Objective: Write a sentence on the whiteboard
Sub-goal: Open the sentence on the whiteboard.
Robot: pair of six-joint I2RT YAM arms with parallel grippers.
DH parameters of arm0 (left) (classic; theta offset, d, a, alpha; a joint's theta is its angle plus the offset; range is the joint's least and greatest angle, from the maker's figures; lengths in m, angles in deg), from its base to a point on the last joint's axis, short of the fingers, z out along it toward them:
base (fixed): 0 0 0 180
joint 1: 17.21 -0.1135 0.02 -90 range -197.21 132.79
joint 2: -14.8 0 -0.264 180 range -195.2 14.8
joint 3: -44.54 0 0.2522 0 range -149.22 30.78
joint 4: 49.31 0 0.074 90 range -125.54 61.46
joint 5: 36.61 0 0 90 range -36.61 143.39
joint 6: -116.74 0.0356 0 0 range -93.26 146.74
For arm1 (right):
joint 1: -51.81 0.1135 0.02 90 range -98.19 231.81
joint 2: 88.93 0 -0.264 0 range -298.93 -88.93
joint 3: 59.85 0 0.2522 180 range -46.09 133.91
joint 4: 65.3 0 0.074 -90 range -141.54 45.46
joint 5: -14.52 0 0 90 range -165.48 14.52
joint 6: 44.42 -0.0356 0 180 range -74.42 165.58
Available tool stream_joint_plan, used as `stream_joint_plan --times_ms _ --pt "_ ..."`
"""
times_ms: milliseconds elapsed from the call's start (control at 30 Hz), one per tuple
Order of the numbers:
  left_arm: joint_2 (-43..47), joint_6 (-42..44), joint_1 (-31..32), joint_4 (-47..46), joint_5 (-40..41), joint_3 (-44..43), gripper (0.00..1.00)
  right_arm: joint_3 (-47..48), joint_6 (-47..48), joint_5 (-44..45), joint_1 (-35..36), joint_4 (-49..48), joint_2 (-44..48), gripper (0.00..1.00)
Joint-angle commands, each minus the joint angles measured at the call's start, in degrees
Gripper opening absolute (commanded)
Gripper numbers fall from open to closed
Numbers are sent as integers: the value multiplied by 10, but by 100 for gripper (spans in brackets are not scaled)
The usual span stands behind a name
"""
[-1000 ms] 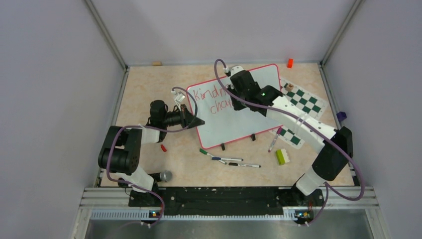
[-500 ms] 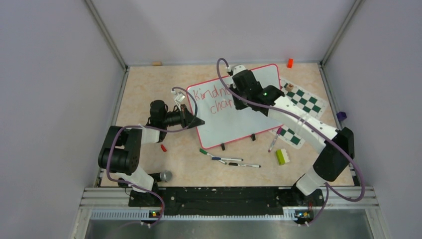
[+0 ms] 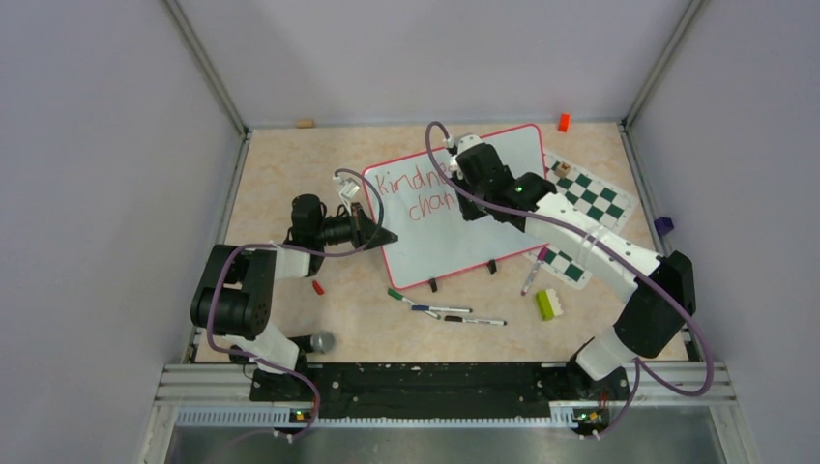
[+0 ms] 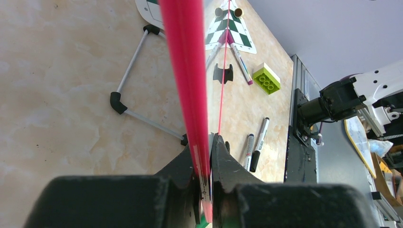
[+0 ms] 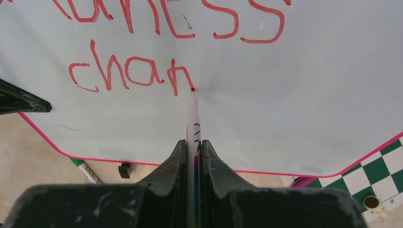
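Note:
The whiteboard [image 3: 454, 242] stands tilted on its black clip feet at the middle of the table. My left gripper [image 3: 387, 235] is shut on its left edge; in the left wrist view the red frame [image 4: 185, 71] runs down between the pads of that gripper [image 4: 205, 152]. The sentence [image 5: 128, 76] reads "Kindness" with "chan" below it in red. My right gripper [image 5: 193, 142] is shut on a marker [image 5: 192, 118], whose red tip touches the board at the end of the "n". In the top view the right gripper [image 3: 464, 188] covers the ends of both lines.
Two markers [image 3: 454, 311] and a green-capped one [image 3: 396, 294] lie in front of the board, and a red cap [image 3: 317, 286] to its left. A green brick [image 3: 546, 304], a pink marker [image 3: 532, 274] and the chess mat [image 3: 590, 198] are on the right.
My right gripper has moved a little to the right along the second line, and the lettering there has grown from "cha" to "chan". The left arm has not moved.

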Motion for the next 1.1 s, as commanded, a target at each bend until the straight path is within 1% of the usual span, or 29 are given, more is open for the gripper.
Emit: stream_joint_plan --times_ms 0,333,700,1067 --pt "-25 75 1 52 106 18 0 16 -8 2 -10 -12 19 0" --pt "-23 75 1 52 105 19 0 32 -12 -39 -27 -12 52 0" --pt "-24 75 1 51 104 19 0 50 -10 -29 -37 -12 31 0" --pt "-25 75 1 51 104 18 0 61 -4 2 -37 -12 -2 0"
